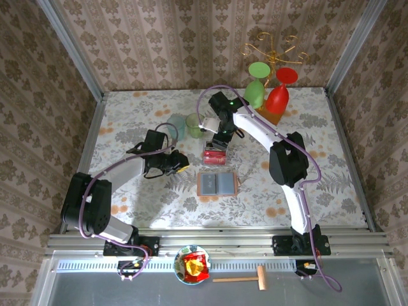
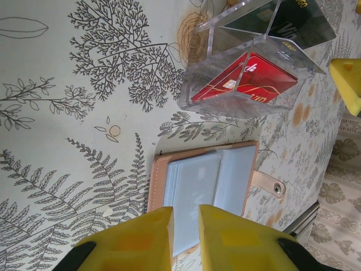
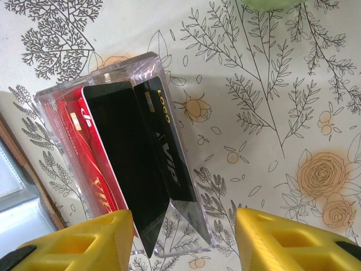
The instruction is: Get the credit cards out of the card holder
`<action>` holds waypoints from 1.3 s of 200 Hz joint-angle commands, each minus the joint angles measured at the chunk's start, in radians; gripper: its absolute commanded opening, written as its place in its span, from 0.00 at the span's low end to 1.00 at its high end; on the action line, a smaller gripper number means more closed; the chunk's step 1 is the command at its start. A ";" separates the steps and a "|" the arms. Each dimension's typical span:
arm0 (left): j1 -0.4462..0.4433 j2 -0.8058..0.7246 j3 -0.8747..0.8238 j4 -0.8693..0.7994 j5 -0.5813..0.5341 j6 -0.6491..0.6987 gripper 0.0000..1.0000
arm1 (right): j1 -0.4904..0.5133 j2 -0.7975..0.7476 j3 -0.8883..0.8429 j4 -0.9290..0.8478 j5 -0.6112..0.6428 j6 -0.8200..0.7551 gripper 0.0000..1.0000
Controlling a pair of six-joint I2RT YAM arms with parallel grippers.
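Card holder (image 1: 217, 184) lies opened flat on the flowered desk (image 1: 127, 121), midway between the two arms and nearest their bases of the items inspected. Its long axis runs left to right. The inner face is up, with grey-blue clear sleeves inside a tan leather border. A clasp tab with a metal snap stud sticks out from the right-hand short edge.

Left pincer (image 2: 185, 217) sits near the holder's far left corner. Its jaws are a narrow slit apart with nothing between them.

Just beyond the holder, and apart from it, stands a clear plastic box (image 3: 146, 65). Credit cards (image 3: 127, 164) are inside it, on edge and leaning, their long sides along the box's length. In the right wrist view that length runs from upper left to lower right. Red cards (image 3: 73, 141) rest against one wall; their gold script is partly hidden, with "VI" readable. A black card leans at the middle. The dark card beside it reads "LOGO" in gold and "VIP" in silver along its long side.

Right pincer (image 3: 183, 217) is above one end of the box, jaws wide apart and holding nothing.

Farther back stand two pale tumblers (image 1: 194, 125). Beyond them, at the far right, a green goblet (image 1: 257, 86) and a red goblet (image 1: 280, 95) hang upside down from a gold rack with a wooden base (image 1: 271, 116).
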 commanded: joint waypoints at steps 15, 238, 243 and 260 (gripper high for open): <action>-0.008 -0.023 -0.010 -0.004 -0.005 -0.004 0.19 | 0.007 0.021 -0.014 -0.004 -0.010 0.010 0.52; -0.007 -0.029 -0.009 -0.006 -0.014 -0.007 0.19 | 0.011 -0.082 -0.092 0.163 0.112 0.057 0.60; -0.008 -0.029 -0.008 -0.005 -0.013 -0.005 0.19 | 0.012 -0.089 -0.096 0.164 0.111 0.059 0.60; -0.008 -0.024 -0.006 -0.003 -0.011 -0.007 0.19 | 0.015 -0.119 -0.122 0.173 0.098 0.073 0.60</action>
